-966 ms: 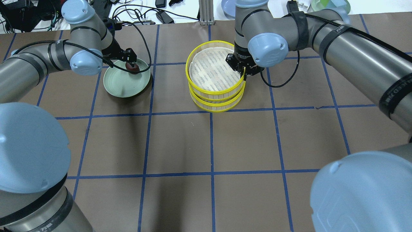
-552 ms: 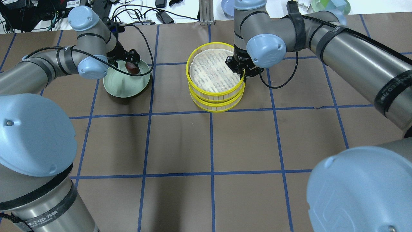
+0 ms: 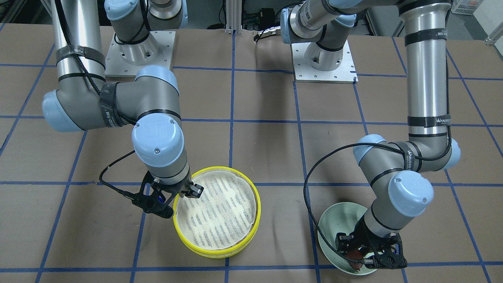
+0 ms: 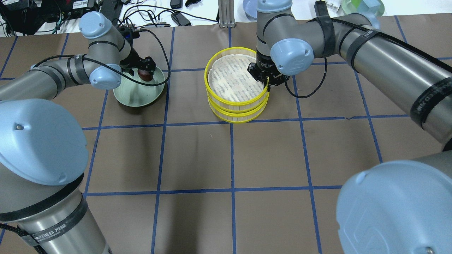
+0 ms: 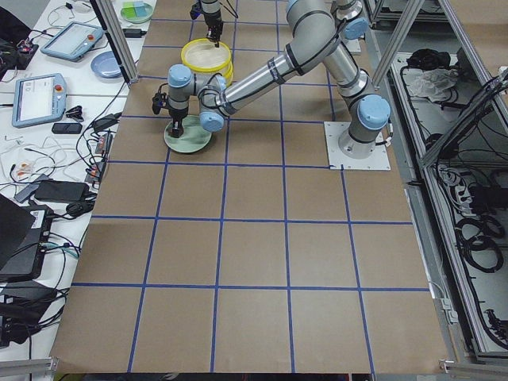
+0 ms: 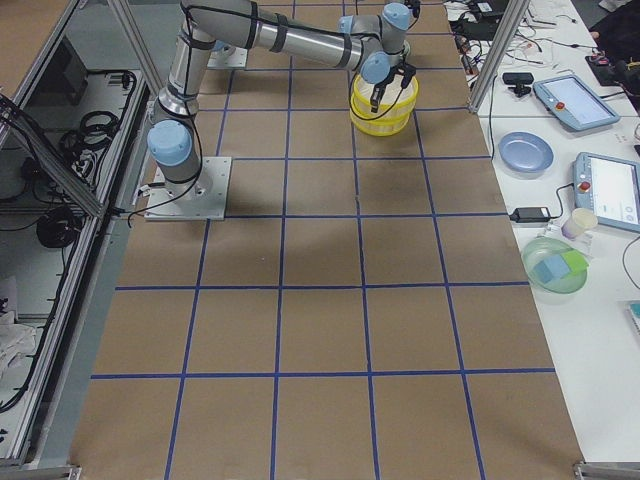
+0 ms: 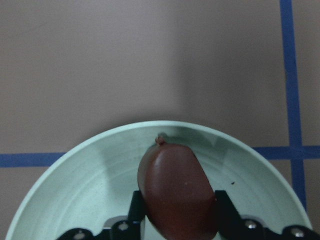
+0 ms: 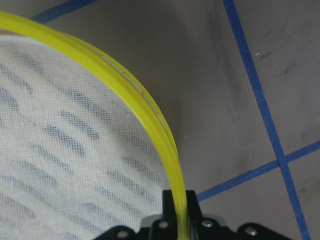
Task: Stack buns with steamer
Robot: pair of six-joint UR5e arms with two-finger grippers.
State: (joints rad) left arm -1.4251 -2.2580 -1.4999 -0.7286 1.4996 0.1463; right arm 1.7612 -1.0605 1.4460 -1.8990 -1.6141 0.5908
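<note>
My left gripper [image 4: 145, 72] is closing on the glossy dark reddish-brown bun [image 7: 175, 192], which lies on the far part of the pale green plate [image 4: 136, 96]. The bun [image 3: 355, 255] and the plate [image 3: 334, 220] also show in the front view. My right gripper [image 4: 266, 83] is shut on the right rim of the upper yellow steamer tray [image 4: 229, 100]. That tray sits on a second yellow tray [image 4: 236, 117]. Its white liner [image 8: 60, 150] is bare. The cream-white bun is not in view.
The brown table has a grid of blue tape lines [image 4: 231, 155]. Behind its far edge a bench holds cables [image 4: 176, 16], a blue plate [image 4: 250, 8] and a green bowl [image 4: 362, 5]. The robot bases [image 3: 322, 59] stand at the near side.
My left arm has come down and its gripper is now closing on the brown bun on the plate. The upper steamer tray has settled slightly on the lower one.
</note>
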